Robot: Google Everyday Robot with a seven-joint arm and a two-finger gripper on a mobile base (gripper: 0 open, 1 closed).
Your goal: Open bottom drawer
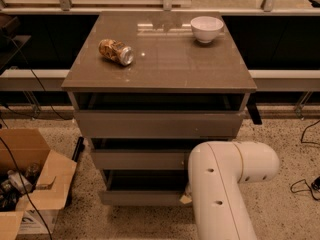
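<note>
1. The bottom drawer [142, 198] sits at the lower centre of the frame, lowest of three under the counter [165, 69]; a dark strip shows above its slim grey-brown front, so I judge it is already a little way out.
2. By my judgement it is a stiff, flat panel on slides, not fragile, and probably light; the face is smooth with no handle, so a pinch on the face would slip; the better hold is the upper edge of the front, hooked from the dark strip and pulled straight toward the bottom of the frame.
3. The claw [186, 199] is at the right end of this front, almost fully hidden behind the white arm [220, 194]; only a small pale piece shows; whether it is wide, narrow or holding the edge, I cannot tell.
4. The arm also covers the right part of the middle drawer [140, 160]; the insides of all the drawers are too dark to read.
5. Further out, a can [116, 52] lies on its side and a white bowl [206, 29] stands on the counter; a cardboard box [30, 184] at the lower left is cut off by the frame edge.
</note>
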